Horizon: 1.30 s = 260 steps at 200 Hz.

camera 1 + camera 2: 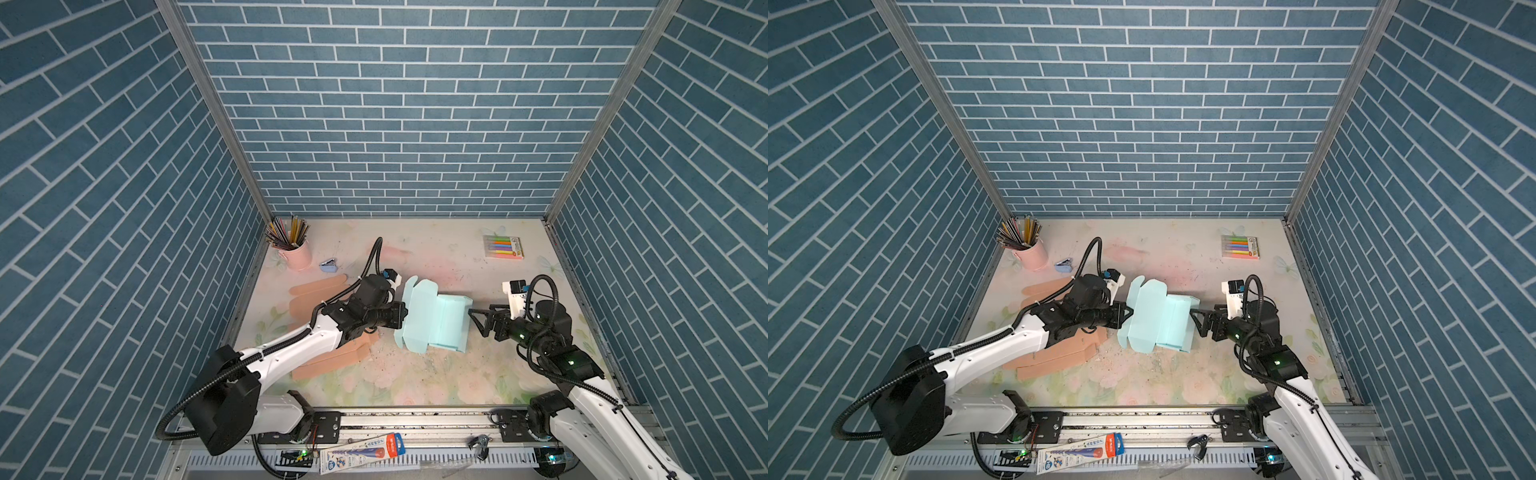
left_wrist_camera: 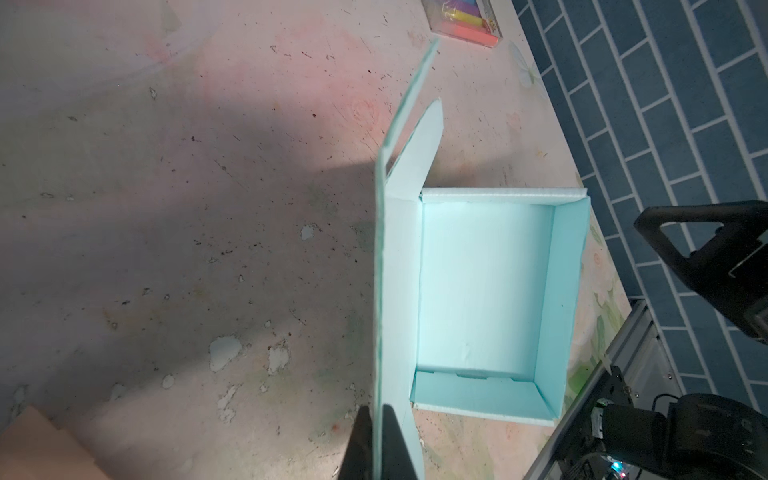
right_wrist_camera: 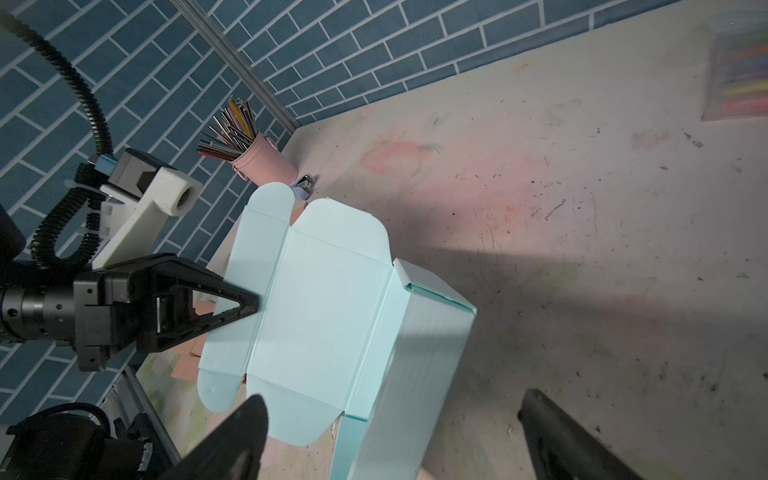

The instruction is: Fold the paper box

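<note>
Between the left gripper (image 2: 377, 417) tips: the standing lid (image 3: 320, 299) of the paper box (image 1: 440, 328), pinched tight at its free edge. Just beyond, straight ahead, the open tray (image 2: 482, 291) sits on the table (image 1: 415, 249), hinge line running crosswise to the reach. Farthest out, just past the tray's far wall, the right gripper (image 1: 477, 322) hovers spread wide, holding nothing; lid likely tips that way.
</note>
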Available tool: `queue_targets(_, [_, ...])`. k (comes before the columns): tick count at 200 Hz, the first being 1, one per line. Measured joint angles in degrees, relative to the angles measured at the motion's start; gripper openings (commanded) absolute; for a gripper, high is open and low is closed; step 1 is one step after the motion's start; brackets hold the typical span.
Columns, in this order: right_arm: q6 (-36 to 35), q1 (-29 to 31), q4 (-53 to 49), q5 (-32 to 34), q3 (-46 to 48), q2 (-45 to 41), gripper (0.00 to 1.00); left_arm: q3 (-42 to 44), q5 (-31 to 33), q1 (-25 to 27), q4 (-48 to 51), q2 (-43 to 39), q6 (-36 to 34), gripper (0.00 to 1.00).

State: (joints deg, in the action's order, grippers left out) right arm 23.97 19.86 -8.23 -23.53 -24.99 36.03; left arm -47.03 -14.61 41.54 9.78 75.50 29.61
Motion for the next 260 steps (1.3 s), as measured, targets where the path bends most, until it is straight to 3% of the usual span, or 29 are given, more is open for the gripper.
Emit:
queue_targets(67, [-2.1,0.0,0.92,0.15,-2.75,2.93,0.94,-5.73,1.62,-0.02,10.21,0.0,-7.74,0.0])
queue_targets(147, [-5.6,0.0,6.73,-3.74,-8.72,15.1,0.93,-12.85,1.99,0.11,20.24,1.57,-15.04,0.0])
queue_targets(260, [-10.03,0.28,21.33,-16.35,-10.21,25.55,0.89,-21.09,4.13,4.46,30.1,2.62,-21.9,0.0])
